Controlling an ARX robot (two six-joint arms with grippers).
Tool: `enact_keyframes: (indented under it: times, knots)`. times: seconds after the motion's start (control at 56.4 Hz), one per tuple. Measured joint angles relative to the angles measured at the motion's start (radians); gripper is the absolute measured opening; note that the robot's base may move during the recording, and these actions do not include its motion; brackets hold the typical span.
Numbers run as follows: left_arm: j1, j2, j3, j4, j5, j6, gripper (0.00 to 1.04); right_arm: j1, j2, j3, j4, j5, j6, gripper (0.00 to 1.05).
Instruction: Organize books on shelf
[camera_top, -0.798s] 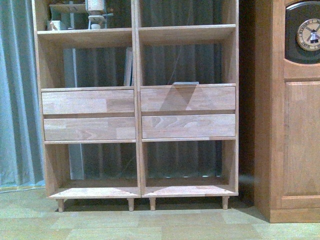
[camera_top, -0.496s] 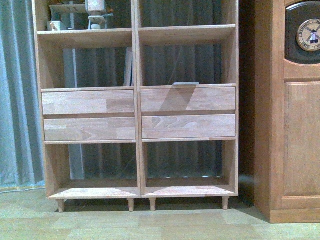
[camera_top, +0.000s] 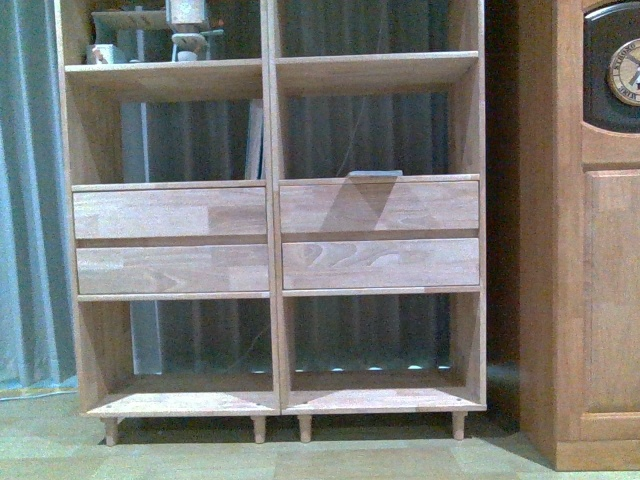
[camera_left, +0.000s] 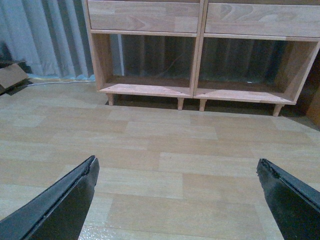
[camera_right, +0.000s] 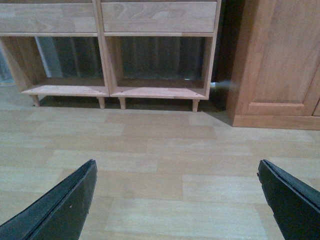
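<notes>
The light wood shelf (camera_top: 272, 240) fills the front view, with four plain drawer fronts in its middle. A thin white book (camera_top: 257, 138) stands upright against the centre divider, above the left drawers. A flat book with a pale edge (camera_top: 375, 173) lies on the ledge above the right drawers; its cover colour does not show. Neither gripper is in the front view. My left gripper (camera_left: 177, 167) is open and empty above the floor, facing the shelf's bottom compartments (camera_left: 200, 60). My right gripper (camera_right: 177, 167) is open and empty too, facing the shelf (camera_right: 102, 55).
A darker reddish cabinet with a clock (camera_top: 600, 250) stands right of the shelf and also shows in the right wrist view (camera_right: 280, 60). A grey-blue curtain (camera_top: 30, 200) hangs at the left. Small objects (camera_top: 185, 30) sit on the upper left shelf. Cardboard (camera_left: 10, 77) lies on the floor.
The shelf now looks larger and sits lower in the front view, and the cabinet has slid right: the view has moved closer to the shelf.
</notes>
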Motion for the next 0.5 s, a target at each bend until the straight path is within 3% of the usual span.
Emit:
enact_keyframes:
  times: [0.496]
  knots:
    - [0.000, 0.000, 0.000, 0.000, 0.000, 0.000, 0.98, 0.000, 0.000, 0.000, 0.000, 0.000, 0.000, 0.98]
